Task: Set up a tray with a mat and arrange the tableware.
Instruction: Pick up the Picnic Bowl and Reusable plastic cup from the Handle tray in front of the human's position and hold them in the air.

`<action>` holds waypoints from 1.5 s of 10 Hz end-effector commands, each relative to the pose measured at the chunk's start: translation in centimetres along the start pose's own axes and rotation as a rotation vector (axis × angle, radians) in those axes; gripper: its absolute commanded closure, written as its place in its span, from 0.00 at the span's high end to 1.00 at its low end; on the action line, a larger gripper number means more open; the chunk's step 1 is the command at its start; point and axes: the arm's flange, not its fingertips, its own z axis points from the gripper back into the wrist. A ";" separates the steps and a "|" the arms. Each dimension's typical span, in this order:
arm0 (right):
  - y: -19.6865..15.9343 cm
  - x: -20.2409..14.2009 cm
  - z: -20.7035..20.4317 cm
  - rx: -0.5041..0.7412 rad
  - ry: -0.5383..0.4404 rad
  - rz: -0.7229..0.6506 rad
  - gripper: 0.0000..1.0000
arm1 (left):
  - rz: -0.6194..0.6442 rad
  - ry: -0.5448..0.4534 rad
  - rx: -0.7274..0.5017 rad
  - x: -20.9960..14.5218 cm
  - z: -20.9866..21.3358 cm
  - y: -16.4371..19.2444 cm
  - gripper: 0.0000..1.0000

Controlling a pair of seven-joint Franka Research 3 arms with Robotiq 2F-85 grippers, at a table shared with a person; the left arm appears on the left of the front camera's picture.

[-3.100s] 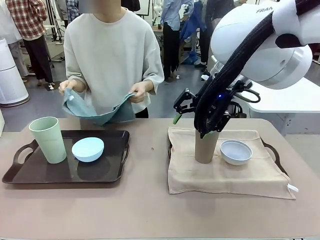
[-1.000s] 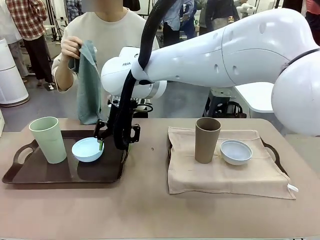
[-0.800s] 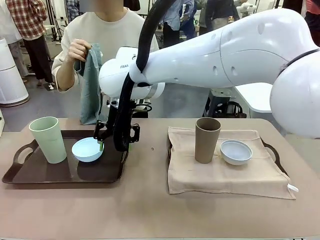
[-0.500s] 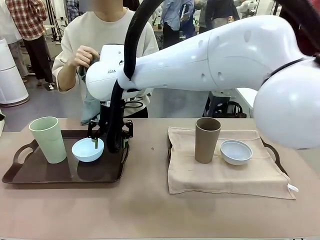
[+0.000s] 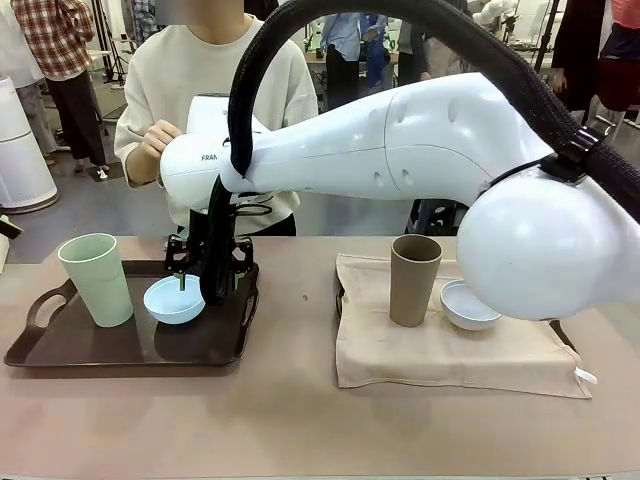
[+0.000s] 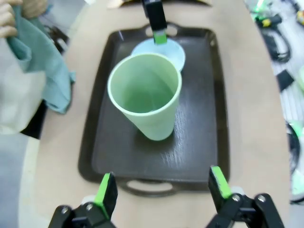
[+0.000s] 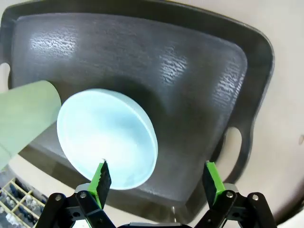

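The right tool [image 7: 156, 172] hung spread over the light blue round bowl [image 7: 107, 135]; the left tool [image 6: 162, 180] gaped short of the pale green plastic tumbler [image 6: 145, 95].

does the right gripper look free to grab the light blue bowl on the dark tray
Likely yes. The right gripper hangs open just above the light blue bowl, with the bowl's rim between its fingers and nothing covering it. The pale green tumbler stands apart on the tray.

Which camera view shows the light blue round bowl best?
Right wrist view: it looks down into the light blue round bowl, rim nearly complete. Front view shows its side; in the left wrist view the pale green plastic tumbler hides most.
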 end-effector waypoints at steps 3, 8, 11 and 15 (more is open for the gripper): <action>0.3 1.1 -1.0 0.003 -0.055 -0.001 1.00 | 0.023 -0.055 -0.077 -1.7 -1.8 2.3 1.00; 0.1 1.0 -0.9 0.044 -0.061 0.001 1.00 | 0.065 -0.078 -0.154 -2.8 -5.1 3.5 1.00; 0.1 1.0 -0.9 0.044 -0.061 0.001 1.00 | 0.061 -0.066 -0.162 -2.8 -5.4 3.0 1.00; -0.1 2.1 -1.8 -0.013 -0.097 -0.051 1.00 | 0.025 -0.160 -0.213 -4.6 -7.8 4.4 1.00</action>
